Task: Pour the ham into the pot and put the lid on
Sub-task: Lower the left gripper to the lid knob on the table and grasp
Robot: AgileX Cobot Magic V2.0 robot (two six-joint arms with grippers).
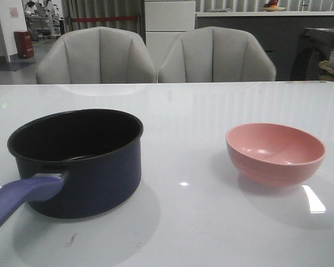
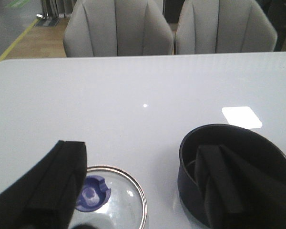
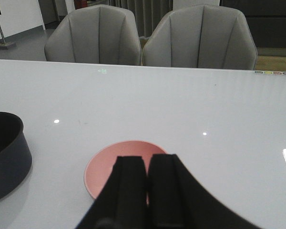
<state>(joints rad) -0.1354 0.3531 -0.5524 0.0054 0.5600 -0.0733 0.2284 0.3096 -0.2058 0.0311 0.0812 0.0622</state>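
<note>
Your pot (image 1: 80, 164) sits uncovered on the white table (image 1: 189, 233), handle toward you; you can't make out any ham. The lid (image 2: 115, 200) lies flat just beside it, knob up. The pink bowl (image 1: 275, 152) stands well apart. Your left gripper (image 2: 143, 191) gapes wide; your right gripper (image 3: 147, 191) is pinched closed, empty.

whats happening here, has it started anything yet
Nothing is being handled at this moment. The pot stands uncovered on the white table, with the pink bowl off to its right. The lid lies flat on the table, beside the pot on its far side from the bowl. The left gripper hangs open between lid and pot; the right gripper hangs shut above the bowl. Neither holds anything. No ham can be made out in the bowl from these views.
</note>
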